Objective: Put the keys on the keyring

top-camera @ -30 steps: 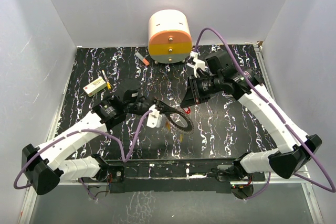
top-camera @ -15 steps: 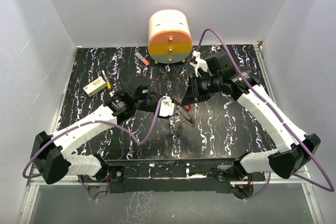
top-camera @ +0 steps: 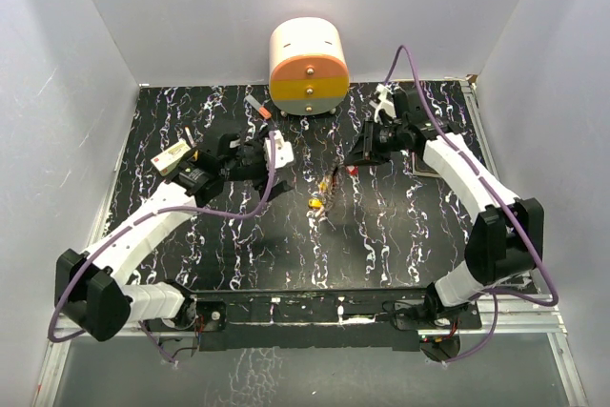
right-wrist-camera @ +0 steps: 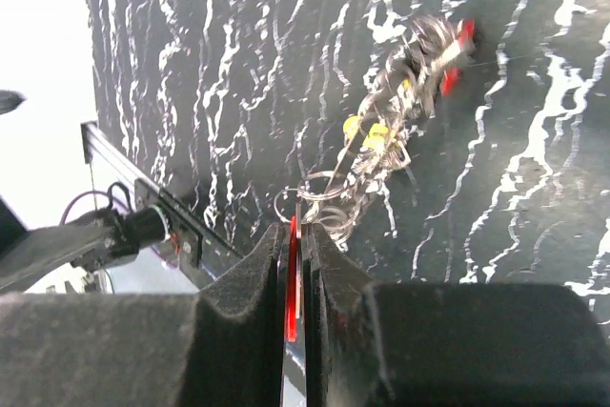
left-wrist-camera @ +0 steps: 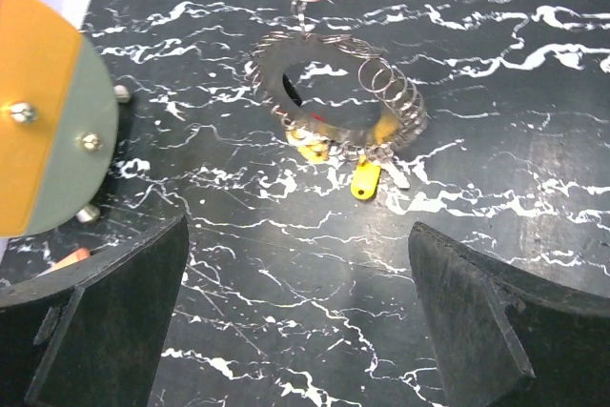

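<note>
Two yellow keys (left-wrist-camera: 365, 178) hang at the low edge of the keyring (left-wrist-camera: 329, 126), and one red key (right-wrist-camera: 462, 45) shows at its far end, so most of the threading looks done. Right jaws are pressed together on another red key (right-wrist-camera: 293, 283), which seems joined to the ring by a small loop; fully on or not, cannot tell. The ring hangs tilted over mid-desk (top-camera: 400, 235), just below the right jaws. Left jaws are spread wide and empty, facing the ring from well apart.
</note>
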Controlling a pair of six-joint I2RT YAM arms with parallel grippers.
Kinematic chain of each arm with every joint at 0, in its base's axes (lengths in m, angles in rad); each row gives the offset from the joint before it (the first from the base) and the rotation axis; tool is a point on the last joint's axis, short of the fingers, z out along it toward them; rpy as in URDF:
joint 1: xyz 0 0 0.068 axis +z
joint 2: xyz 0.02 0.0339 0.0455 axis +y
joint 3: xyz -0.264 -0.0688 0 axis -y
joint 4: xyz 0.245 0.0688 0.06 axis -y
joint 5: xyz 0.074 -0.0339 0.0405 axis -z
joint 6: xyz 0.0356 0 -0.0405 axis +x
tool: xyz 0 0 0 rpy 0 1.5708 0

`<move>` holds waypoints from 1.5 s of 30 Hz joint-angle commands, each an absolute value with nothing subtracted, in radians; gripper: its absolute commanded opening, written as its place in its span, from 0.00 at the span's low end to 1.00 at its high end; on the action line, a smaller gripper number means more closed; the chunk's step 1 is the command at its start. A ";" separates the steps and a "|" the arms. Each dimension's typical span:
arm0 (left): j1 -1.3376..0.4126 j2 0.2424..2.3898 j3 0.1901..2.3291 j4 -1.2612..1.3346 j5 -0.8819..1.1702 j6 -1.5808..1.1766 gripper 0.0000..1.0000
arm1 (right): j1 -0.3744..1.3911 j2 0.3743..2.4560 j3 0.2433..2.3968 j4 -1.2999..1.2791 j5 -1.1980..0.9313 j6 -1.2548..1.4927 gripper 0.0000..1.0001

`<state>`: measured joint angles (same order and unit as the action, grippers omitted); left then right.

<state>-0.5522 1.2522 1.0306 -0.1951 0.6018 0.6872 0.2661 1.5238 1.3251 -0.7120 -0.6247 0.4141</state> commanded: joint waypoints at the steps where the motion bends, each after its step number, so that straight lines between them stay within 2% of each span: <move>1: -0.544 1.172 1.034 -0.142 0.541 0.582 0.97 | 0.170 1.494 1.268 -0.525 -0.669 0.433 0.08; 10: -0.544 1.148 0.996 -0.086 0.526 0.538 0.97 | 0.119 1.318 0.891 -0.489 -0.521 0.458 0.09; 12: -0.545 1.150 0.994 -0.065 0.517 0.517 0.97 | 0.113 1.289 0.854 -0.493 -0.475 0.464 0.11; 16: -0.545 1.130 0.982 -0.019 0.481 0.445 0.97 | 0.109 1.221 0.849 -0.500 -0.372 0.440 0.08; 17: -0.543 1.125 0.981 -0.023 0.479 0.437 0.97 | 0.109 1.205 0.853 -0.494 -0.340 0.440 0.62; 18: -0.544 1.123 0.981 -0.028 0.476 0.432 0.97 | 0.109 1.191 0.862 -0.494 -0.306 0.439 0.94; 19: -0.544 1.123 0.981 -0.032 0.472 0.428 0.97 | 0.109 1.181 0.871 -0.495 -0.280 0.438 0.98; 28: -0.536 1.131 1.033 -0.077 0.369 0.430 0.97 | 0.108 1.196 0.913 -0.546 -0.265 0.422 0.99; 30: -0.531 1.132 1.038 -0.066 0.337 0.416 0.97 | 0.110 1.183 0.914 -0.521 -0.192 0.467 0.99; 35: -0.502 1.133 1.040 -0.022 0.296 0.349 0.97 | 0.116 1.081 0.919 -0.444 -0.070 0.477 0.99; 39: -0.476 1.134 1.029 0.005 0.289 0.321 0.97 | 0.120 1.002 0.929 -0.407 -0.072 0.447 0.99; 45: -0.449 1.121 1.013 0.026 0.295 0.302 0.97 | 0.120 0.959 0.909 -0.396 -0.021 0.564 0.99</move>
<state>-0.4664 1.1648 1.0004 -0.0116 0.3019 0.3363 0.1169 0.9821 0.8936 -0.4805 -0.0822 0.4984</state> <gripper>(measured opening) 0.970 0.987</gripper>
